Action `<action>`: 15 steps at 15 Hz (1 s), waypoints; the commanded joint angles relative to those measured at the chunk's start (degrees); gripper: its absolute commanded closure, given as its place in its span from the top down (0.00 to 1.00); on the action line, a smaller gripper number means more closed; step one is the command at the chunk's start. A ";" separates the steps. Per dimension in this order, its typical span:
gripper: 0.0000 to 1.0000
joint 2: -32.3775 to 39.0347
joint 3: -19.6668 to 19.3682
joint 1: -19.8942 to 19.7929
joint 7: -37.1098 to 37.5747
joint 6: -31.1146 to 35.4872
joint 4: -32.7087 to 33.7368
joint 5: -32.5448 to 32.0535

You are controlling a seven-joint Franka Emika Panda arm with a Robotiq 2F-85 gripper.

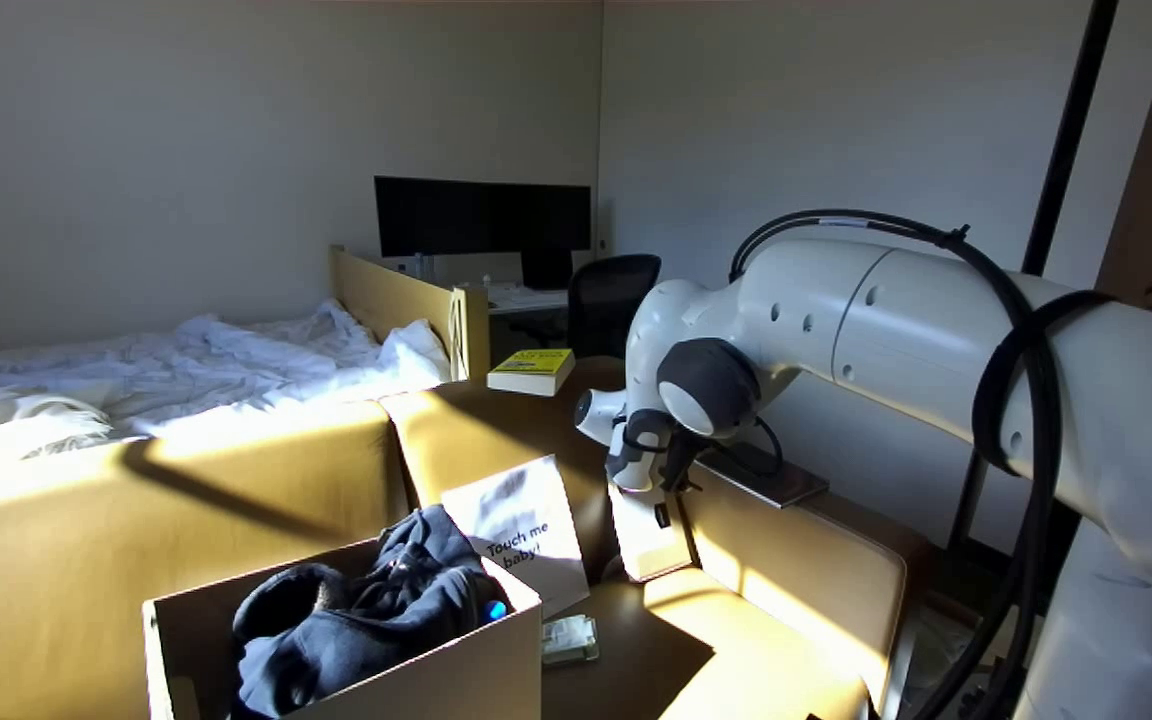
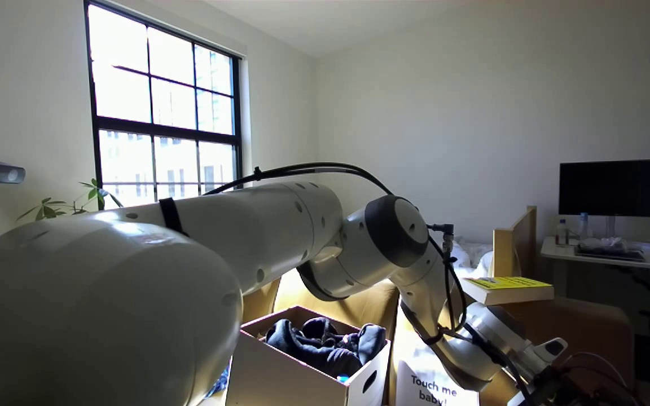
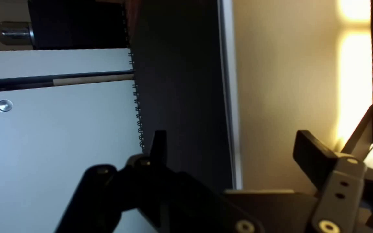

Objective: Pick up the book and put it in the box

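Observation:
A dark spiral-bound book (image 3: 183, 81) lies on top of the sofa's arm (image 3: 283, 81); in an exterior view it shows as a thin dark slab (image 1: 776, 482). My gripper (image 3: 230, 137) is open and empty. In the wrist view one finger overlaps the dark cover and the other overlaps the tan sofa, with the page edge between them. I cannot tell if a finger touches. The gripper also shows in an exterior view (image 1: 671, 480). A thick yellow-covered book (image 1: 533, 372) lies on the sofa back. The box (image 1: 436, 675) is pale and open-topped, holding dark clothing (image 1: 376, 625).
A white sheet reading "Touch me baby!" (image 1: 521, 540) leans behind the box. A small pale packet (image 1: 569, 640) lies on the seat. A white upright item (image 1: 646, 550) stands below the gripper. A pale panel (image 3: 60, 129) with a round metal knob borders the notebook.

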 commanded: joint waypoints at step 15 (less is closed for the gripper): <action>0.03 1.32 1.41 -3.65 -1.88 0.47 4.41 -1.00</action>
